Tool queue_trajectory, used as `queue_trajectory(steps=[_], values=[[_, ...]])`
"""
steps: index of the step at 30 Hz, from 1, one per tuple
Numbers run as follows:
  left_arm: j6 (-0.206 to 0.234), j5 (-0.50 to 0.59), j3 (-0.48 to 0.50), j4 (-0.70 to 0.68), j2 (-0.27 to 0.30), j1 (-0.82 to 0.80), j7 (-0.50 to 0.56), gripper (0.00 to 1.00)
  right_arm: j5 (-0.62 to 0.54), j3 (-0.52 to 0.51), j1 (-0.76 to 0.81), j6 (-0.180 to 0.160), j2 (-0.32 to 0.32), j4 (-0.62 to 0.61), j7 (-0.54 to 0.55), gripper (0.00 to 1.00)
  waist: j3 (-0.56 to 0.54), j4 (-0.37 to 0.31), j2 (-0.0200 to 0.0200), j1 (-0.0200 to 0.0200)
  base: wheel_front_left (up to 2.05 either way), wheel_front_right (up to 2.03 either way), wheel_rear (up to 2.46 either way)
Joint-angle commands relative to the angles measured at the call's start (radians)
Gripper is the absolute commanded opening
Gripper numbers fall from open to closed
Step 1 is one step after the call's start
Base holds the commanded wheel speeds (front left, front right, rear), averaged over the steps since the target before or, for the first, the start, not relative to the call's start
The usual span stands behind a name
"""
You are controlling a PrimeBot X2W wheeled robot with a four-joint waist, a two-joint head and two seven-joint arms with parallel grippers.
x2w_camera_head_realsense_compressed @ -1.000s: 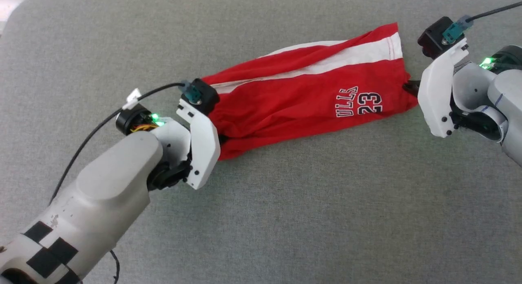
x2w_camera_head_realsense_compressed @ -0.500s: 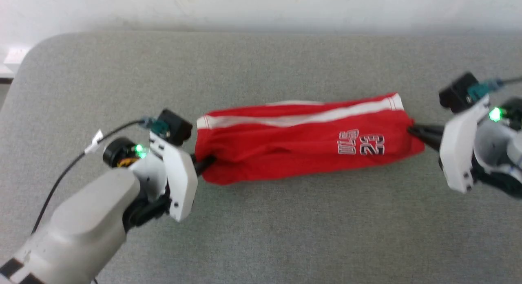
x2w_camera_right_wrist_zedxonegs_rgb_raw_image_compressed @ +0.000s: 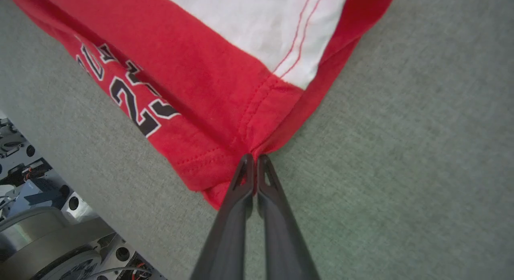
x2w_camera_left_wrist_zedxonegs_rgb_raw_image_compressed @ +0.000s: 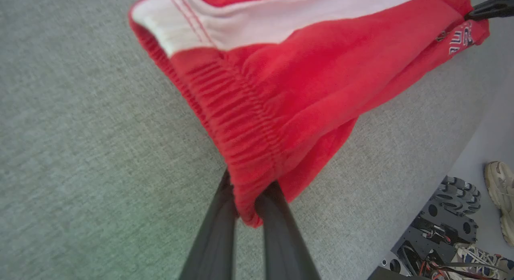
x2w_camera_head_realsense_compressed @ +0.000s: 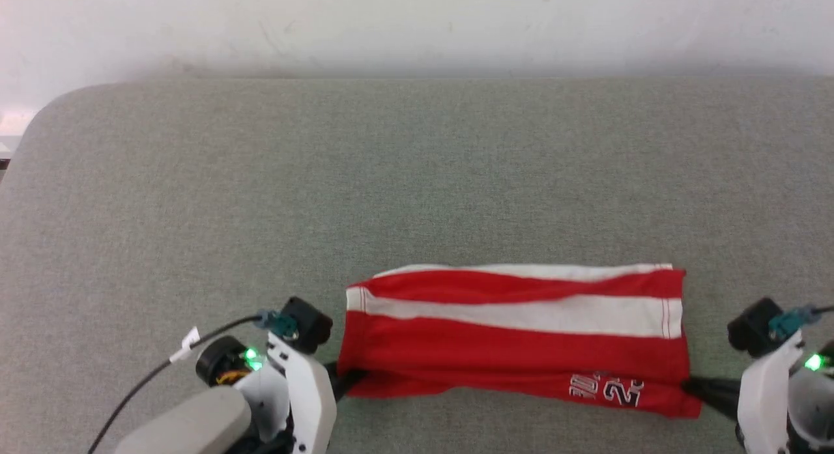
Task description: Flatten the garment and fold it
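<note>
Grey table (x2w_camera_head_realsense_compressed: 417, 167); left gripper (x2w_camera_head_realsense_compressed: 348, 379) pinching shorts (x2w_camera_head_realsense_compressed: 515, 330) waistband (x2w_camera_left_wrist_zedxonegs_rgb_raw_image_compressed: 241, 123), right gripper (x2w_camera_head_realsense_compressed: 694, 387) pinching hem (x2w_camera_right_wrist_zedxonegs_rgb_raw_image_compressed: 209, 159).

The tabletop (x2w_camera_head_realsense_compressed: 417, 180) is covered in grey woven fabric. Its far-left corner is rounded and its far edge meets a pale wall (x2w_camera_head_realsense_compressed: 417, 24). One item lies on it: a red garment (x2w_camera_head_realsense_compressed: 515, 350), placed in the near half, right of centre, with its length running left to right. A white stripe (x2w_camera_head_realsense_compressed: 521, 314) runs the full length. The gathered waistband (x2w_camera_left_wrist_zedxonegs_rgb_raw_image_compressed: 237, 123) forms the left end. The lettering (x2w_camera_head_realsense_compressed: 606, 389) sits at the near right, close to the tabletop's near edge.
</note>
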Motion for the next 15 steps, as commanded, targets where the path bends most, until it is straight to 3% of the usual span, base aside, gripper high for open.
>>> queue_trajectory(steps=[1,4,5,6,11,15], values=[[0.009,0.003,-0.012,0.011,0.0,0.026,-0.004,0.0,0.0,-0.01,0.032,-0.001,0.009,0.009,0.003,0.0,-0.001,-0.003,-0.0001,0.0,0.0,0.0,0.0],[0.014,0.003,-0.023,0.034,-0.009,0.044,-0.007,0.0,-0.01,-0.042,0.068,-0.001,0.04,0.056,0.001,0.0,-0.007,-0.003,-0.0001,0.0,0.0,0.0,0.0],[0.022,0.012,-0.023,0.04,-0.011,0.043,-0.016,0.61,-0.012,-0.056,0.076,-0.001,0.052,0.07,0.0,0.11,-0.011,-0.002,-0.0001,0.0,0.0,0.0,0.0],[0.029,0.019,-0.02,0.043,-0.013,0.044,-0.03,1.0,-0.013,-0.071,0.082,-0.001,0.062,0.075,-0.004,1.0,-0.016,-0.001,-0.0001,0.0,0.0,0.0,0.0],[0.067,0.052,0.004,0.0,0.008,0.054,-0.114,1.0,-0.04,-0.158,0.084,-0.001,0.045,0.035,-0.007,1.0,-0.057,0.003,-0.0001,0.0,0.0,0.0,0.0],[0.136,0.088,0.042,-0.085,0.045,0.067,-0.199,1.0,-0.074,-0.248,0.081,-0.001,-0.013,-0.04,0.011,1.0,-0.082,0.009,-0.0001,0.0,0.0,0.0,0.0]])
